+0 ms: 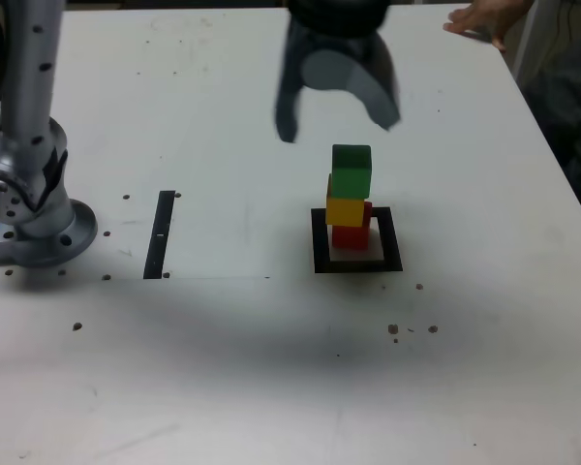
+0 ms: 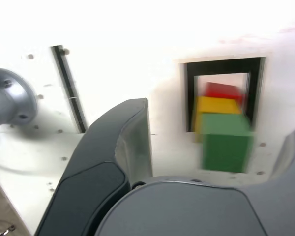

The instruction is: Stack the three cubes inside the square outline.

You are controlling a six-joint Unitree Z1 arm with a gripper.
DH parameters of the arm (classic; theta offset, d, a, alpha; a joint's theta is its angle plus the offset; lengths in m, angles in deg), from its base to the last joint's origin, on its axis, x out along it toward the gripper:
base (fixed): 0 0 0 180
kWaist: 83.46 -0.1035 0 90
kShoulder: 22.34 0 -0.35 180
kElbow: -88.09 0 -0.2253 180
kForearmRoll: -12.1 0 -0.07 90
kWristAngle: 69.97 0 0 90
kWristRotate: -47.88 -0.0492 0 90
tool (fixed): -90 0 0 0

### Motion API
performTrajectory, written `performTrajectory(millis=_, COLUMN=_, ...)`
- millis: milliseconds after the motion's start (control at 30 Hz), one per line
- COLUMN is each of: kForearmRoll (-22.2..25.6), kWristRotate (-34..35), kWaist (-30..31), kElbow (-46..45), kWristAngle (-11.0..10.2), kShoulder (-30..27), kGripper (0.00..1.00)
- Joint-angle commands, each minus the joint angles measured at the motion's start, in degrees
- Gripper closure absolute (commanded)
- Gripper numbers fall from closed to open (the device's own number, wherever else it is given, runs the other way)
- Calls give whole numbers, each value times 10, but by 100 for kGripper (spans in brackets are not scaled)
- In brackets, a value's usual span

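Three cubes stand stacked inside the square outline (image 1: 319, 242): red (image 1: 352, 234) at the bottom, yellow (image 1: 345, 210) in the middle, green (image 1: 351, 170) on top. The stack is slightly staggered, the yellow and green cubes shifted toward the exterior view's left. My gripper (image 1: 338, 126) hangs above the green cube, open and holding nothing, its fingers clear of the stack. The wrist view looks down between my dark fingers (image 2: 115, 147) at the green cube (image 2: 226, 142), the yellow (image 2: 216, 105), the red (image 2: 221, 90) and the outline (image 2: 221, 65).
A thin black strip (image 1: 160, 232) lies on the white table toward the exterior view's left, next to my arm's grey base (image 1: 34, 228). A person's hand (image 1: 484, 19) rests at the far right corner. Small dark specks dot the tabletop.
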State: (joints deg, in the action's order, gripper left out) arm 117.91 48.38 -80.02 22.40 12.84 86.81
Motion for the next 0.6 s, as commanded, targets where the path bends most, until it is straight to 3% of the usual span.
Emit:
performTrajectory(millis=0, kForearmRoll=6, kWristRotate=8, kWaist=-2, kElbow=-24, kWristAngle=0, kShoulder=-27, kGripper=1)
performTrajectory(millis=333, kForearmRoll=-13, kWristRotate=22, kWaist=-25, kElbow=-174, kWristAngle=1, kShoulder=-132, kGripper=0)
performTrajectory(millis=567, kForearmRoll=-85, kWristRotate=22, kWaist=-50, kElbow=-322, kWristAngle=6, kShoulder=-193, kGripper=0)
